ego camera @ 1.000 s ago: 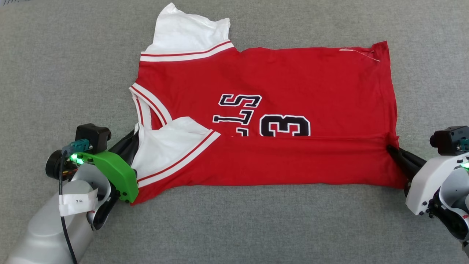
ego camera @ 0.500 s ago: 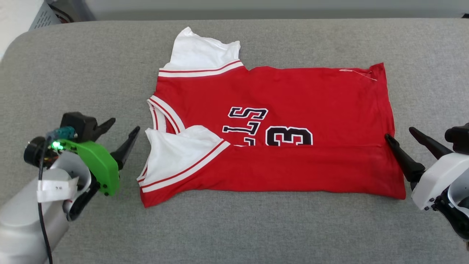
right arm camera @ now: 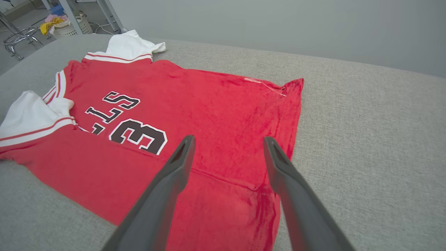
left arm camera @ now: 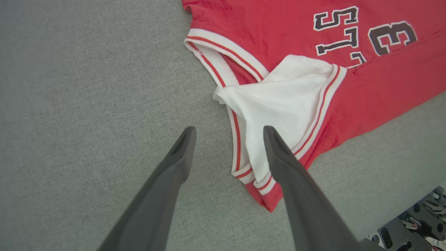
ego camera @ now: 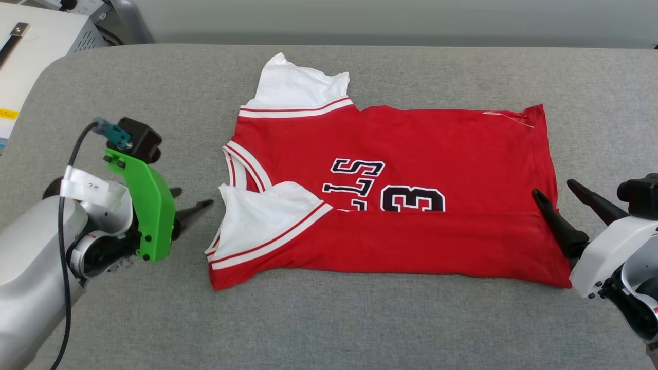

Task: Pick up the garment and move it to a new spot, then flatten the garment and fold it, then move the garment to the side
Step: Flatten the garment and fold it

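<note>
Lying flat on the grey fabric-covered desk [ego camera: 329,329], the red jersey-style T-shirt with white sleeves and black lettering [ego camera: 442,144] had its near edge folded over. The left jaws, beside the collar, and the right jaws, at the hem, stood spread, holding nothing. Being light, limp cloth, it would probably sag; pinching the corners at both ends seemed best.

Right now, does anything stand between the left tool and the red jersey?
Nothing visible does: the open left tool is just beside the garment, near its folded white sleeve, with bare grey surface between.
</note>
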